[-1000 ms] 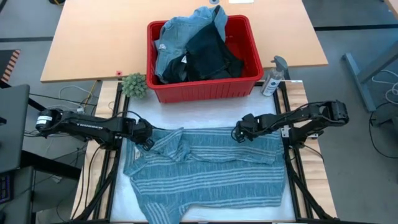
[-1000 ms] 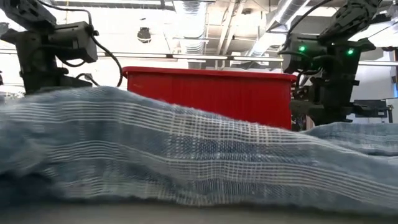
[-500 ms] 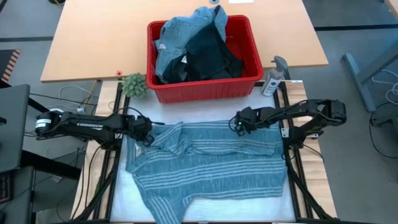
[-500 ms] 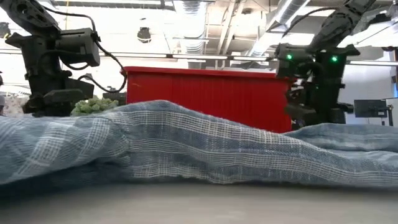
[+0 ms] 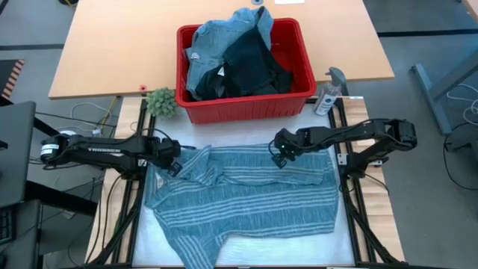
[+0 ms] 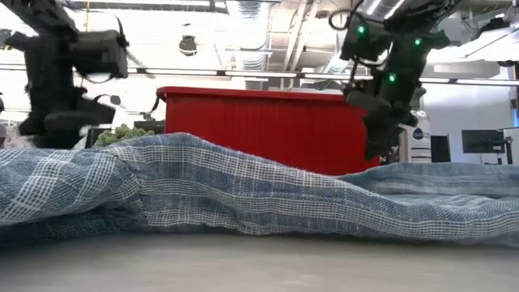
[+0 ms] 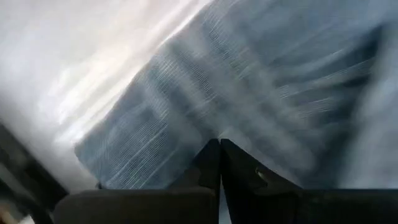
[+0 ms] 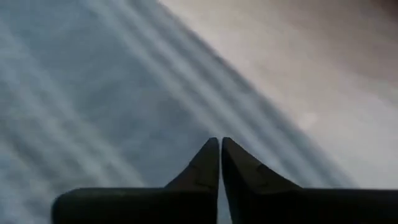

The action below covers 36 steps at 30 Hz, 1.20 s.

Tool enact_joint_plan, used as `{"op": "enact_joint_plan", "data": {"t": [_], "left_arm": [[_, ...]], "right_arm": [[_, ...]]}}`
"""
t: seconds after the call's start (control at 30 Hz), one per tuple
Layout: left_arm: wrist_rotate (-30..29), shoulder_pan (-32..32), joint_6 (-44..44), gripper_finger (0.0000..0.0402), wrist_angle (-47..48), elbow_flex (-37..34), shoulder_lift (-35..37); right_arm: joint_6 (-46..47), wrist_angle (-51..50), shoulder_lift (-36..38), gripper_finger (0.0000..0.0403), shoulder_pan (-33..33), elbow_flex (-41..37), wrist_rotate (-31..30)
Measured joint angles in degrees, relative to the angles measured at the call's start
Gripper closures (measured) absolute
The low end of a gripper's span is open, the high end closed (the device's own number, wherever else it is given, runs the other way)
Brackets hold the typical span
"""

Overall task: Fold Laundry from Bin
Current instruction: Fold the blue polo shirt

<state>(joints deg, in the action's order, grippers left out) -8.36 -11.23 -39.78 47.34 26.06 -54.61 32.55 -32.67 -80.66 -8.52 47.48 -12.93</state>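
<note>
We see the blue-grey striped shirt point(image 5: 246, 194) spread across the near half of the surface point(image 5: 97, 52), rumpled toward its left edge, with the red bin point(image 5: 246, 108) behind it at the middle of the far part. In the bin lie light blue pieces point(image 5: 213, 45) and a dark garment point(image 5: 250, 63). Our left tool point(image 5: 173, 166) sits at the shirt's far left corner with its tips pressed together, above the cloth. Our right tool point(image 5: 278, 158) sits at the shirt's far edge, right of middle, tips nearly closed above the fabric. A small green plant point(image 5: 160, 102) stands just left of the bin, a spray bottle point(image 5: 327, 93) just to its right.
</note>
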Motion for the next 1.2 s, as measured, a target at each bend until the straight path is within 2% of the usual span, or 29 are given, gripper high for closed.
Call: {"op": "enact_joint_plan", "data": {"t": [0.13, 0.23, 0.37, 0.43, 0.6, 0.7, 0.97, 1.2], "left_arm": [[3.1, 0.2, 4.3, 0.0373, -1.5, 1.0, 2.6], [6.1, 0.2, 4.6, 0.0338, -7.6, 1.1, 4.9], [10.1, 0.2, 5.5, 0.029, -22.5, 1.3, 6.7], [10.9, 0.2, 8.2, 0.0272, -24.0, 1.3, 6.2], [4.9, -0.1, 14.4, 0.0245, -25.1, 1.2, 1.3], [4.1, -1.7, 17.3, 0.0231, -27.2, 1.2, -2.4], [8.3, -6.4, 23.6, 0.0219, -32.3, 1.2, -11.0], [15.5, -7.7, 25.9, 0.0231, -34.5, 1.3, -12.8]], "right_arm": [[-0.1, 3.3, -0.1, 0.0309, 1.1, 0.0, 2.3], [0.0, 5.5, -0.1, 0.0273, 1.6, 0.0, 2.9], [0.0, 9.3, -0.4, 0.0237, 2.6, 0.0, 3.5], [-0.1, 9.3, -0.9, 0.0226, 2.8, 0.0, 3.5], [-0.1, 9.4, -1.7, 0.0219, 2.8, 0.0, 3.6], [-0.1, 8.9, -2.1, 0.0221, 2.8, 0.0, 3.9], [1.3, 9.2, -2.2, 0.0223, 2.8, 0.0, 3.9], [1.5, 9.1, -2.2, 0.0223, 2.9, 0.0, 3.9]]}}
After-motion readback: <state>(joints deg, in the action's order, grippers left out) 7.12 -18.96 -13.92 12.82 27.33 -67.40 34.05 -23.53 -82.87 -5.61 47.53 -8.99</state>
